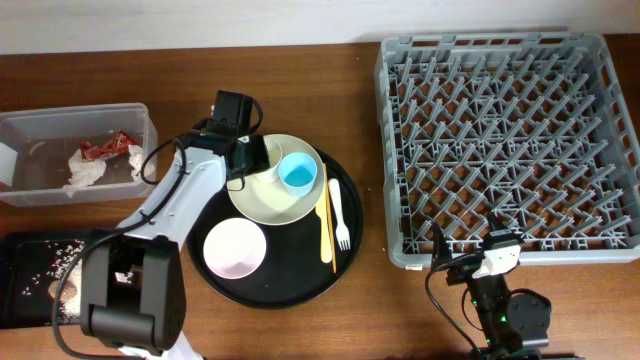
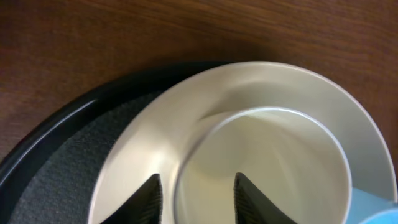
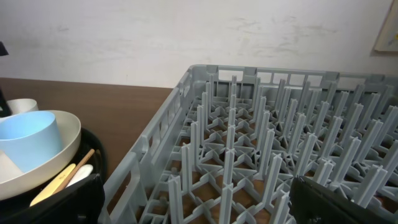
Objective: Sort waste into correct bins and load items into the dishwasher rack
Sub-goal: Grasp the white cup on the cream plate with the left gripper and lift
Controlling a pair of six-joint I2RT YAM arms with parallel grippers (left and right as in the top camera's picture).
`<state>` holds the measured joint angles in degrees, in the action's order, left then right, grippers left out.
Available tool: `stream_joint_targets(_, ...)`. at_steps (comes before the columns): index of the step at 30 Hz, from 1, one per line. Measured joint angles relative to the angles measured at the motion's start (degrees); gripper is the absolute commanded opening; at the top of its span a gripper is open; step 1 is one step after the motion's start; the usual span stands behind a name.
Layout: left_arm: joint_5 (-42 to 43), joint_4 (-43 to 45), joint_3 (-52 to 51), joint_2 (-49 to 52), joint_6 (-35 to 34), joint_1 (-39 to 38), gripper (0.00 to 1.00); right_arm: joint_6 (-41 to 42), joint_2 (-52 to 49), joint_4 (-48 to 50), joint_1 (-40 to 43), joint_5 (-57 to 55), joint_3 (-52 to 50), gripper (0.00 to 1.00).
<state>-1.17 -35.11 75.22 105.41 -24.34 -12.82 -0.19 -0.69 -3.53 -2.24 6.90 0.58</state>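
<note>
My left gripper [image 2: 196,199] is open over the pale cream plate [image 1: 270,200]. It straddles the wall of the small cream cup [image 2: 273,149], one finger inside and one outside on the plate. A small blue cup [image 1: 299,173] stands beside it on the same plate. The pinkish-white bowl [image 1: 235,248], white fork [image 1: 338,215] and yellow utensil [image 1: 325,225] lie on the round black tray [image 1: 300,280]. The grey dishwasher rack [image 1: 505,130] holds nothing. My right gripper [image 3: 196,205] stands open at the rack's near edge, empty.
The clear tub [image 1: 75,150] at the far left holds the red wrapper [image 1: 105,148] and white tissue [image 1: 88,172]. The shallow black tray [image 1: 30,280] in front of it holds scattered rice [image 1: 55,265]. My left arm reaches across from the front left.
</note>
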Motion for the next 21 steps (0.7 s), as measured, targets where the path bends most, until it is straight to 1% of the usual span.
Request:
stream_joint_targets(3, -0.2, 0.0, 0.0, 0.0, -0.4, 0.5, 0.06, 0.0, 0.0, 0.0, 0.0, 0.0, 0.0, 0.98)
stream_joint_targets(5, -0.4, 0.0, 0.0, 0.0, -0.4, 0.6, 0.01, 0.0, 0.0, 0.0, 0.0, 0.0, 0.0, 0.98)
stream_joint_targets(10, -0.2, -0.3, 0.0, 0.0, -0.4, 1.5, 0.01, 0.0, 0.0, 0.0, 0.0, 0.0, 0.0, 0.98)
stream_joint_targets(12, 0.3, -3.0, 0.1, -1.4, -0.4, 4.1, 0.01, 0.0, 0.0, 0.0, 0.0, 0.0, 0.0, 0.98)
stream_joint_targets(13, 1.1, -4.5, 0.2, -5.5, 0.1, 6.6, 0.00, -0.1, 0.0, 0.0, 0.0, 0.0, 0.0, 0.98)
stream_joint_targets(14, 3.9, -5.0, 0.3, -10.0, 0.9, 8.7, 0.00, 0.0, 0.0, 0.0, 0.0, 0.0, 0.0, 0.98)
stream_joint_targets(15, 8.5, -6.3, 1.0, -16.1, 1.6, 11.5, 0.00, 0.0, 0.0, 0.0, 0.0, 0.0, 0.0, 0.98)
stream_joint_targets(16, 14.7, -8.1, 1.8, -20.8, 2.6, 14.1, 0.00, 0.0, 0.0, 0.0, 0.0, 0.0, 0.0, 0.98)
stream_joint_targets(17, 22.7, -10.1, 2.4, -23.5, 4.9, 16.5, 0.00, 0.0, 0.0, 0.0, 0.0, 0.0, 0.0, 0.98)
stream_joint_targets(18, 32.7, -12.0, 2.4, -24.3, 8.5, 18.2, 0.00, 0.0, 0.0, 0.0, 0.0, 0.0, 0.0, 0.98)
stream_joint_targets(19, 42.6, -15.3, 2.4, -24.1, 14.6, 19.3, 0.00, 0.0, 0.0, 0.0, 0.0, 0.0, 0.0, 0.98)
stream_joint_targets(21, 57.8, -23.0, 2.4, -23.9, 27.7, 20.0, 0.00, 0.0, 0.0, 0.0, 0.0, 0.0, 0.0, 0.98)
